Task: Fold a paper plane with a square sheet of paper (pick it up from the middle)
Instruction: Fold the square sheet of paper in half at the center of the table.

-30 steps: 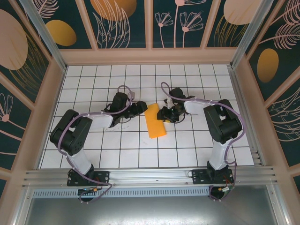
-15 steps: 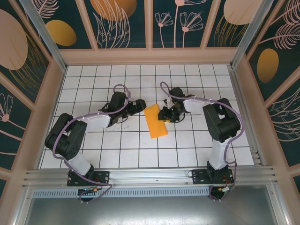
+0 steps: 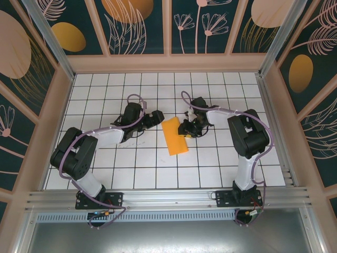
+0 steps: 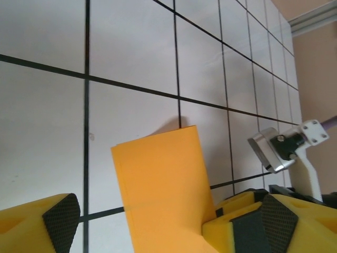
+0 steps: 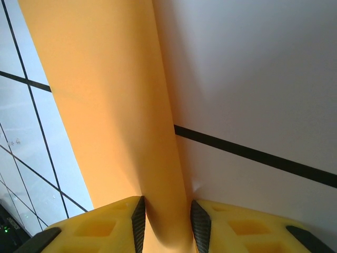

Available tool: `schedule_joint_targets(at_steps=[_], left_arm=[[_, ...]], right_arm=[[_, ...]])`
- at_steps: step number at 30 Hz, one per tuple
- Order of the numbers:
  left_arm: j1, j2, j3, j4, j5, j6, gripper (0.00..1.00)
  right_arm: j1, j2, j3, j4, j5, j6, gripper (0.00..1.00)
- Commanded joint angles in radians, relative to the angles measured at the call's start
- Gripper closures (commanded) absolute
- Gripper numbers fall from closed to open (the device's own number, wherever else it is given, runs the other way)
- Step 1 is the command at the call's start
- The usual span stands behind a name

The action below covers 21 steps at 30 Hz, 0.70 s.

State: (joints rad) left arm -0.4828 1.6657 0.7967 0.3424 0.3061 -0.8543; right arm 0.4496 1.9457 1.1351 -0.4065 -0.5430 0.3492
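The jaws of the right gripper [image 5: 166, 224] stand narrow, pinched on the right-hand edge of the sheet of paper [image 3: 174, 136], which curves up off the counter [image 3: 147, 168] into the pads. The jaws of the left gripper [image 4: 166, 226] stand wide at the opposite side. One end of the sheet lies beyond and below them, ungripped, and neither pad touches it. The sheet sits mid-counter between the two arms, a folded orange rectangle with doubled edges. The risk is that a single thin pinch carries everything. A pull by the right arm could drag the whole sheet, slide the layers out of line, or set a stray crease. If the left jaws close askew, a pad could catch the edge and crumple it.
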Motion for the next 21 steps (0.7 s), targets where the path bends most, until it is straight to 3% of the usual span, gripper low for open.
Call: schedule_joint_targets(at_steps=[1,10,21], left_arm=[[0.000,-0.004,-0.021,0.077,0.062,-0.030,0.11],[-0.036,0.017,-0.016,0.094,0.091,-0.053,0.22],[-0.065,0.108,0.026,0.104,0.138,-0.082,0.48]], right_arm=[[0.001,0.160,-0.049,0.002,0.284,-0.018,0.64],[0.029,0.203,-0.031,-0.010,0.323,-0.020,0.63],[0.036,0.223,-0.031,-0.008,0.325,-0.028,0.63]])
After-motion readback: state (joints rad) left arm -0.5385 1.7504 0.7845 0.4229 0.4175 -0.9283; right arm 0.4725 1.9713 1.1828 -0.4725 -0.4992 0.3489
